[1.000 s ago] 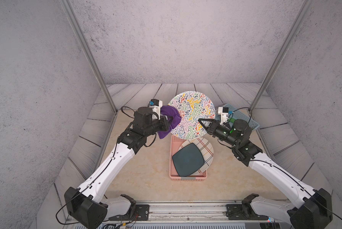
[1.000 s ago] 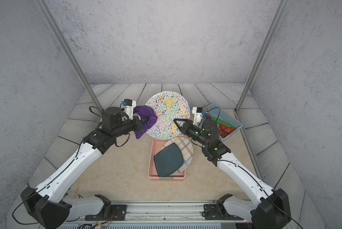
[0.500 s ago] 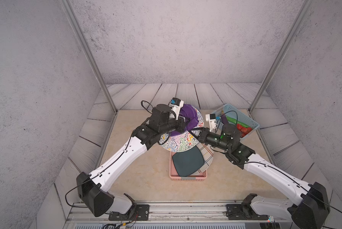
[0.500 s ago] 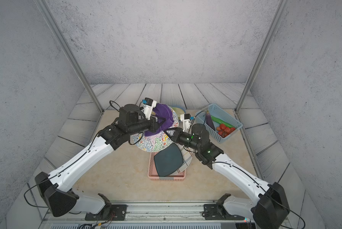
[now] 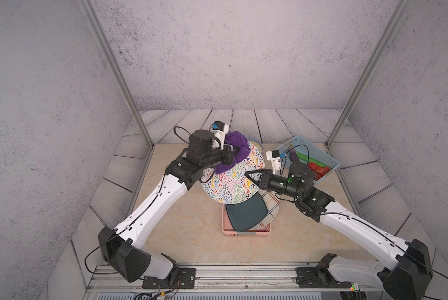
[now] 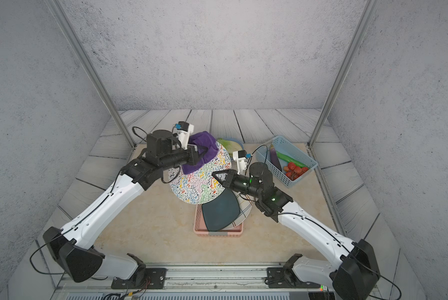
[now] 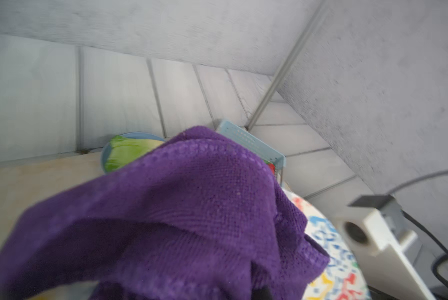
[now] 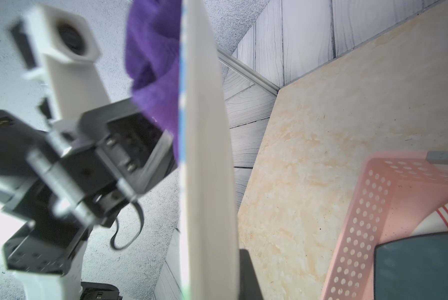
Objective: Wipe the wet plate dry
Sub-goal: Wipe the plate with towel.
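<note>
my right jaws are clamped on the rim of the squiggle-patterned plate (image 5: 228, 181), holding it tilted in the air by the pink rack (image 5: 229, 232) so its face meets the purple cloth (image 5: 234, 152) pinched in my closed left jaws.

The purple cloth (image 5: 239, 145) swallows the left jaws; beyond them, it hides part of a bowl (image 6: 237, 142).
</note>
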